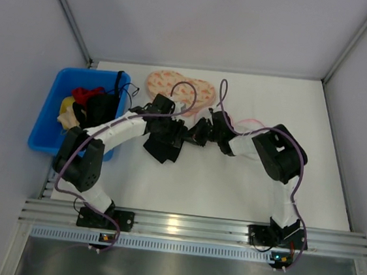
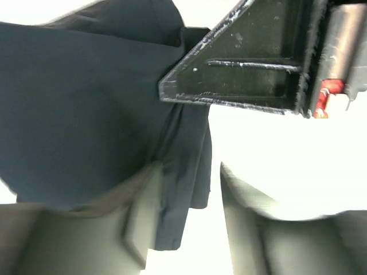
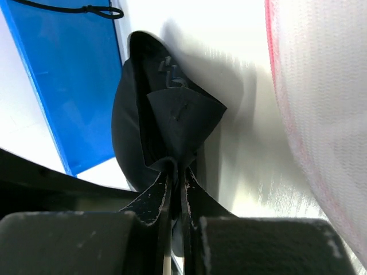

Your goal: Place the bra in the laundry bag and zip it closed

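Black bra (image 1: pixel 161 149) lay bunched mid-table. Its folded edge was clamped in right gripper (image 3: pixel 179 167). Left gripper (image 2: pixel 189 172) gaped, fabric between fingers, unpinched. Mesh bag (image 3: pixel 321 103) lay just right, slightly farther. Judged best: left pinches loose end before lift, so strip won't drag.

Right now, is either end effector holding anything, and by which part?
The right end effector is shut on the bra, pinching a folded corner of it. The left end effector is open, the fabric hanging loose between its fingers.
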Tool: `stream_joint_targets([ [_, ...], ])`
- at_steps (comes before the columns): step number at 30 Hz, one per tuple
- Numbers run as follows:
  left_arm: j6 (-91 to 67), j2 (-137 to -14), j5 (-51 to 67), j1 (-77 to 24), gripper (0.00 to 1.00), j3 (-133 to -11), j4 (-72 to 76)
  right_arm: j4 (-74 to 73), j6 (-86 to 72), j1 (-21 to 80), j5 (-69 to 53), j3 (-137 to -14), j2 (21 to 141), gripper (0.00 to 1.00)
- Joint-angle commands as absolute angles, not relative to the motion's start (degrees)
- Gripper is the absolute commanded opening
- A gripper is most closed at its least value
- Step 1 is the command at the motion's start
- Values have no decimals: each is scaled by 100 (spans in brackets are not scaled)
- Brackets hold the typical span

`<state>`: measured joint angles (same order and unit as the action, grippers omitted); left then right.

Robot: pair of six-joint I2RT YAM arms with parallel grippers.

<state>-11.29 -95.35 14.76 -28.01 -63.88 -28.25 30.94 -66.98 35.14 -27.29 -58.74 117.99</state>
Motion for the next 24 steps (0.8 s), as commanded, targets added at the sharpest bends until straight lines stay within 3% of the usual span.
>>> stream_joint_targets([
  [1, -976, -8660, 846, -2838, 55, -6267, -2663, 3489, -6889, 3630, -2734, -5757, 11444, 0],
  [2, -793, -8509, 687, -2891, 62, -6214, -2663, 3498, -6952, 3639, -2716, -5739, 11417, 0],
  [3, -678, -8247, 268, -3048, 77, -6092, -2663, 3489, -7030, 3647, -2707, -5696, 11373, 0],
  [6, -221, -7955, -402, -3435, 90, -5942, -2698, 3472, -7303, 3691, -2681, -5660, 11286, 0],
  [10, 262, -7927, -1762, -4445, 91, -5915, -2698, 3498, -7681, 3779, -2689, -5660, 11224, 0],
  [13, 325, -8146, -2152, -4859, 91, -5959, -2689, 3498, -7962, 3849, -2689, -5651, 11162, 0],
  [24, 351, -9131, -3470, -5097, 91, -6144, -2566, 3867, -8622, 3902, -2707, -5440, 11057, 0],
])
